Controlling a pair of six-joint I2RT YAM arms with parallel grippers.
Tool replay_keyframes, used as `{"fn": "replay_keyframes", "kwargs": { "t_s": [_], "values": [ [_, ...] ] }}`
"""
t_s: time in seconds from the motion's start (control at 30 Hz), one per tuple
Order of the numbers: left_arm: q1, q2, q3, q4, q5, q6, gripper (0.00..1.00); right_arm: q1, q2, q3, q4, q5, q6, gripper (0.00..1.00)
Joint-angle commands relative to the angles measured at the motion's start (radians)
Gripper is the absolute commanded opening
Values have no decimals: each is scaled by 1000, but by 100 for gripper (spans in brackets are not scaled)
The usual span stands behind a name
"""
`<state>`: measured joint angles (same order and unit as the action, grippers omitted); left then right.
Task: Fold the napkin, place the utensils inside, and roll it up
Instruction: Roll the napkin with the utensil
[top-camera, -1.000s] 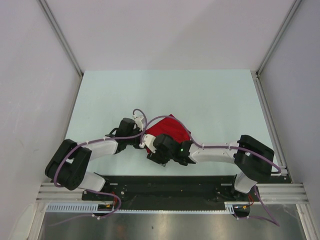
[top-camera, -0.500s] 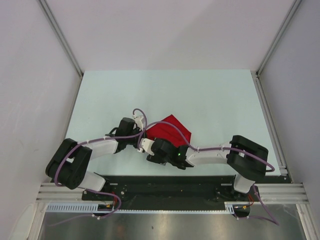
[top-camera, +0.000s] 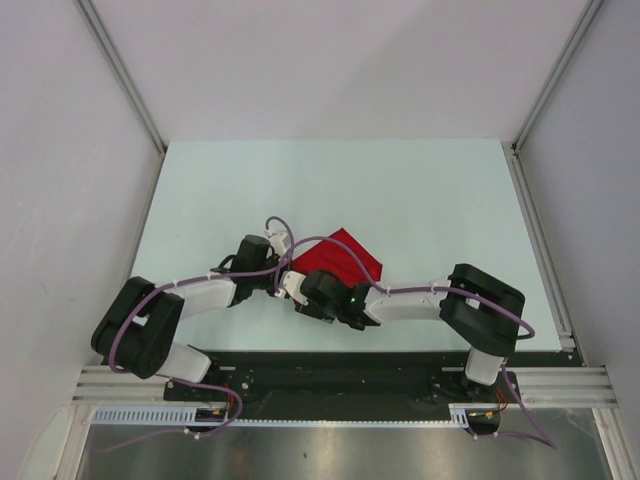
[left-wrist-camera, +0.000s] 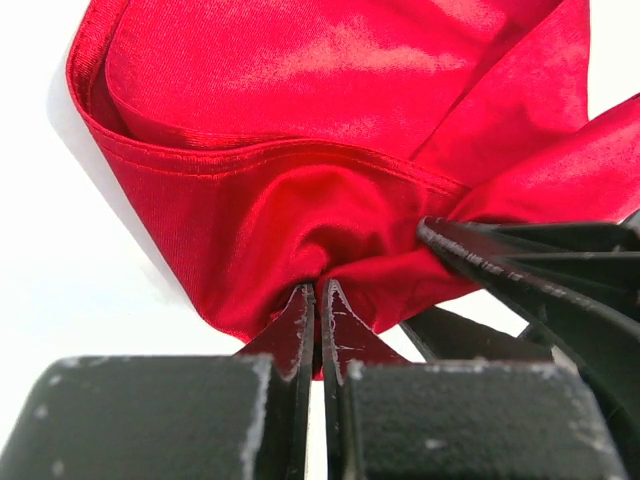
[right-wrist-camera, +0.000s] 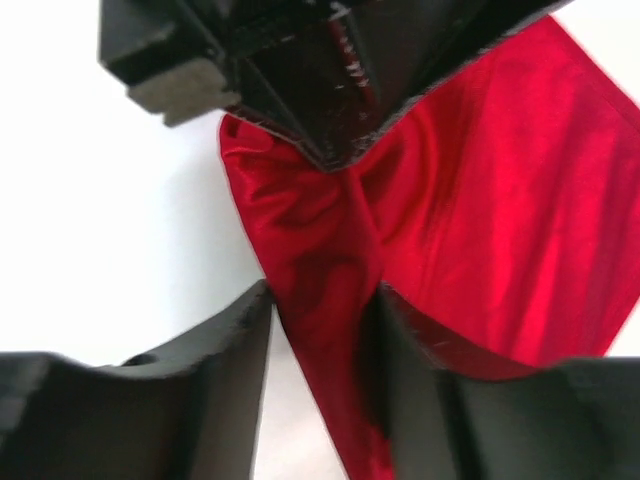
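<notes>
Left pincer pinching napkin | right pincer straddles it, grip unclear | top view hides both

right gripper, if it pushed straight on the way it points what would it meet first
The napkin fold bunched between the right gripper's fingers; just beyond, probably the left gripper, shut on the same cloth. Depth is unclear.
</notes>
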<state>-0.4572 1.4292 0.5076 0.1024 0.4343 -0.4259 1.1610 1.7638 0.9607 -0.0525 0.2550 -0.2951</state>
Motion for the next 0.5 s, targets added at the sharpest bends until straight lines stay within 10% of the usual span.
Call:
{"fn": "replay_keyframes", "kwargs": {
  "t_s": [0.0,0.27,0.47],
  "values": [
    [5,-16,14,-15,15,16,2,-23,31,33,-98,-80,48,40],
    [5,-156,8,-29,-22,-11,44,-61,5,38,-179,-305,114,22],
    [11,-248,-18,-72,-107,-20,57,-112,-21,9,-170,-451,151,16]
  ]
}}
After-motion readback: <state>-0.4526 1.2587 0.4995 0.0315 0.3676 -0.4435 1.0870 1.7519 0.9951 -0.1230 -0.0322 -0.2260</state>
